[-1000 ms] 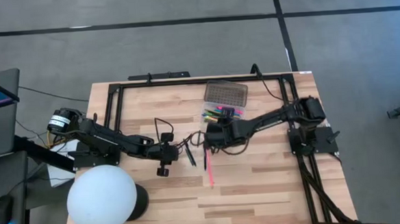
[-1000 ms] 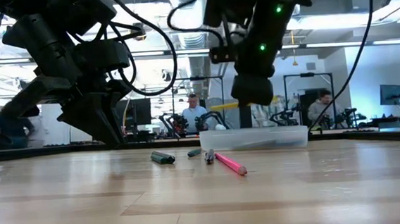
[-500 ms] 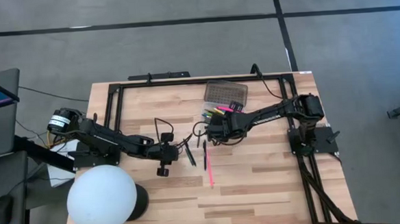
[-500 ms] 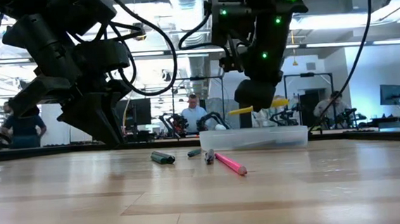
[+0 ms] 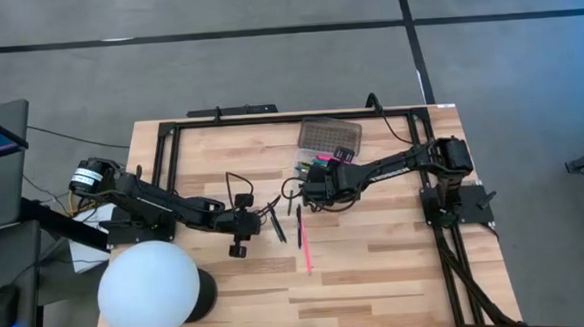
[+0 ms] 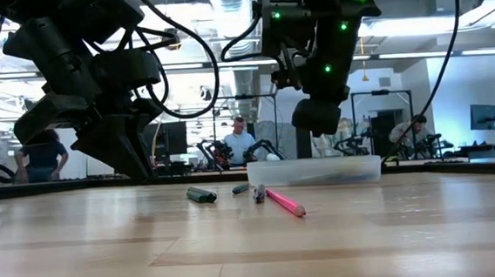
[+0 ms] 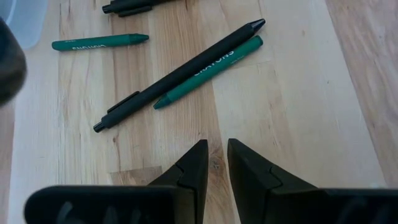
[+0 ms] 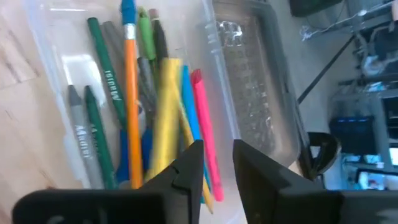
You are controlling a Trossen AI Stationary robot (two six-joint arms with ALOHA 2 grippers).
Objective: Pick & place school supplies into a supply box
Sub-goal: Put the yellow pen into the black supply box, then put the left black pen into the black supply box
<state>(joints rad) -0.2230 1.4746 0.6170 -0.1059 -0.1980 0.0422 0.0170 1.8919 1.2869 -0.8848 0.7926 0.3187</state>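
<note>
1. My right gripper point(image 8: 214, 163) hangs over the supply box point(image 8: 186, 93). Its fingers stand a small gap apart with nothing between them; a yellow marker point(image 8: 163, 118) lies in the box right under the tips, blurred, so I judge it just let go.

2. The box is well filled: an orange pencil point(image 8: 130, 99), green crayons point(image 8: 102, 81), a pink pen point(image 8: 205, 130), all lengthwise. Its dotted lid point(image 5: 329, 135) lies open on the far side of the claw.

3. My left gripper point(image 7: 213, 163) waits low over the table, fingers nearly together, empty. Just ahead of the tips a black pen point(image 7: 180, 73) and a green crayon point(image 7: 211, 71) lie touching, side by side; another green crayon point(image 7: 99, 42) lies farther off.

4. A pink pencil point(image 5: 303, 245) lies beside a black pen on the wood, between the two claws.

5. Handling, as I judge it: these sticks are light, stiff and smooth, and they roll. I'd pinch mid-length, across the shaft. The touching pair looks awkward; I'd take the pink one first.
</note>
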